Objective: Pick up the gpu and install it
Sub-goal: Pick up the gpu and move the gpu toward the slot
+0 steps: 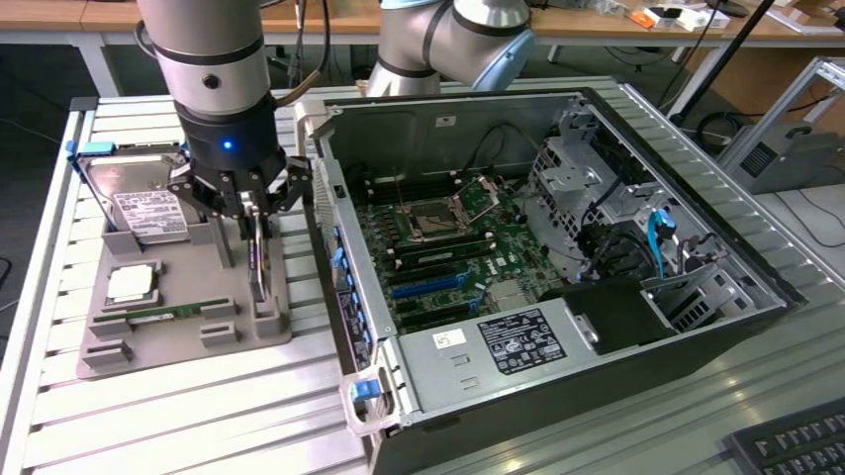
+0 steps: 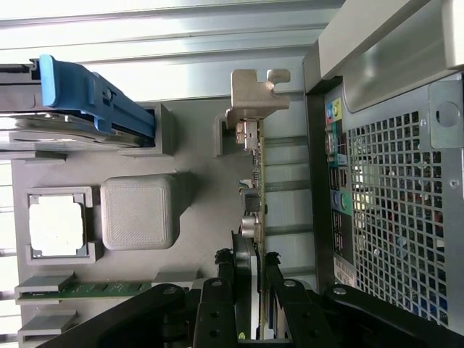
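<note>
Gripper (image 1: 255, 259) clenched on the gpu (image 1: 263, 285), which is held on edge, lifted out of its slot along the gray fixture tray's (image 1: 172, 348) edge nearest the open computer case (image 1: 396, 346). Held upright, the card offers both flat faces to the grip, and its silver bracket (image 2: 250, 98) stays clear. Hard drive (image 1: 145, 208), processor (image 1: 133, 284) and RAM stick (image 1: 158, 315) lie in the tray's other recesses. Everything rests on a ribbed metal table (image 1: 198, 421); wooden desks (image 1: 79, 20) stand behind.
</note>
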Robot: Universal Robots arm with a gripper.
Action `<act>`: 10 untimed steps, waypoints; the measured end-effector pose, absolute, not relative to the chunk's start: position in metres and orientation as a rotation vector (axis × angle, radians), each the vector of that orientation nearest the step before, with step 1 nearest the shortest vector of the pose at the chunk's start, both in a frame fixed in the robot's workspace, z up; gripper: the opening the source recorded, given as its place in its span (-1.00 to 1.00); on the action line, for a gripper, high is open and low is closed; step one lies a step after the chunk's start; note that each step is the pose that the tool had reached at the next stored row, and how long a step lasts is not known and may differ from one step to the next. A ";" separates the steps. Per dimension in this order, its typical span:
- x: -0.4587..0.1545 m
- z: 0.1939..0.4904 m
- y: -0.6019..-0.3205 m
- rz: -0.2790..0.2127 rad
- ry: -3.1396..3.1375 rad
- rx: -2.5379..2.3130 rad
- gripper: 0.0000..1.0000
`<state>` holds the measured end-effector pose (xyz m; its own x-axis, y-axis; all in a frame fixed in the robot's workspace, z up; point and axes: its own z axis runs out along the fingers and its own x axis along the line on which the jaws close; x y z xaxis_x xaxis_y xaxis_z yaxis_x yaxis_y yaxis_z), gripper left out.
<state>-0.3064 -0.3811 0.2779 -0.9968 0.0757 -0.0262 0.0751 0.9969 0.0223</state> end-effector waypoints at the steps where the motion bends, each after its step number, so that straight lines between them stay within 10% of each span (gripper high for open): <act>1: -0.306 0.278 -0.381 0.033 3.112 0.117 -0.47; 10: -0.306 0.281 -0.381 0.035 3.112 0.118 -0.47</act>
